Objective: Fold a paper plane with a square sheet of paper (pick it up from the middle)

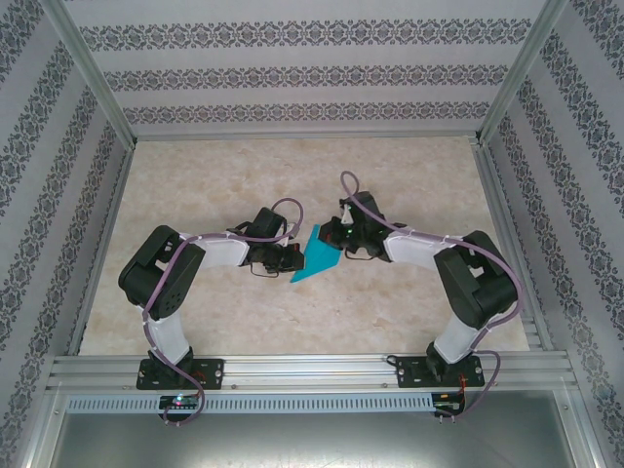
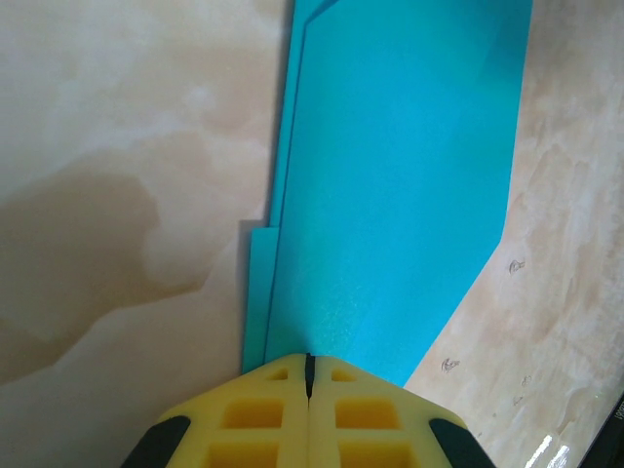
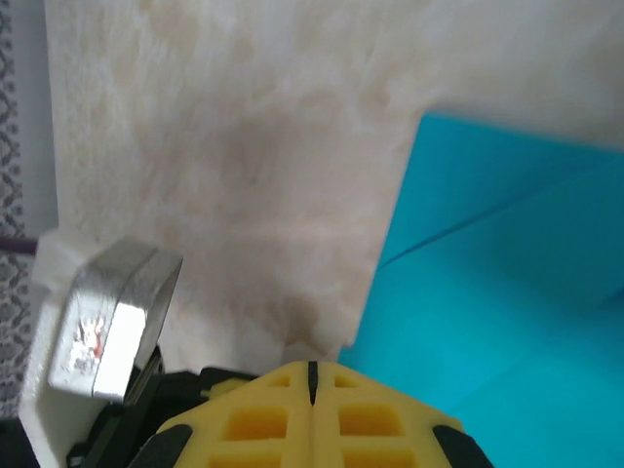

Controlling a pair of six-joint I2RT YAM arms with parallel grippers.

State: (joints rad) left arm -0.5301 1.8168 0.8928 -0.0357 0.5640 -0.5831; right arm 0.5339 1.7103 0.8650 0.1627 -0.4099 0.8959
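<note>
The teal paper [image 1: 317, 255], partly folded with layered creases, lies flat near the middle of the bench [image 1: 224, 322], between the two arms. The left gripper [image 2: 308, 359] has its yellow fingers pressed together at the paper's near corner; whether they pinch a layer or only rest on it is unclear. The right gripper [image 3: 312, 366], jaws likewise closed, sits at the paper's opposite edge.

The desk [image 1: 244, 322] has a beige marbled surface. Patterned wallpaper panels [image 1: 292, 78] enclose 3 sides. An aluminium rail [image 1: 312, 370] spans the near edge.
</note>
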